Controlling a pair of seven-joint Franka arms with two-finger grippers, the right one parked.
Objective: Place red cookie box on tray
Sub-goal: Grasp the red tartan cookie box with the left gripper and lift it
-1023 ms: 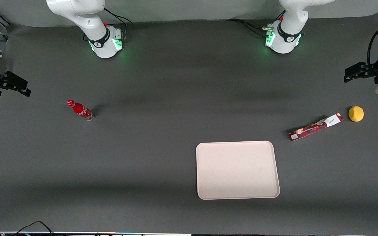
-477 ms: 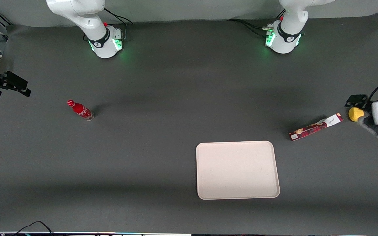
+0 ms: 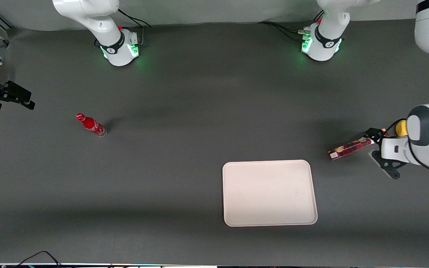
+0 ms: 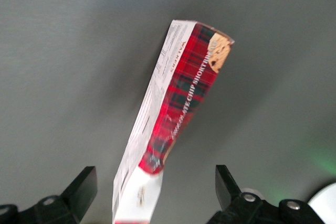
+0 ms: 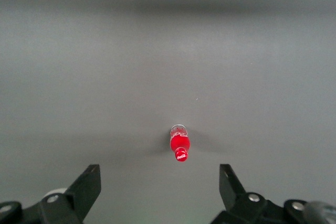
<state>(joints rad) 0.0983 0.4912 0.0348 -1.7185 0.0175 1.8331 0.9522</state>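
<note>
Poised over the white-label end of the red cookie box, near the tray on the counter: gripper, fingers spread wide, apparently empty. Best centred across the box's narrow width before closing.

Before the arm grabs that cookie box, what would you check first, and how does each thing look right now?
1. Gripper open: ok, fingers spread wide in the wrist view.
2. Gripper over the red cookie box: ok, the box's white end lies between the fingers.
3. Box gripped: not ok, fingers stand apart from it.
4. Box lying free on the table: ok, nothing rests on it.
5. Yellow ball beside the box's white end clear of the fingers: cannot tell, the arm covers most of it.
6. Tray ready: ok, nothing lies in it, nearer the front camera than the box.
</note>
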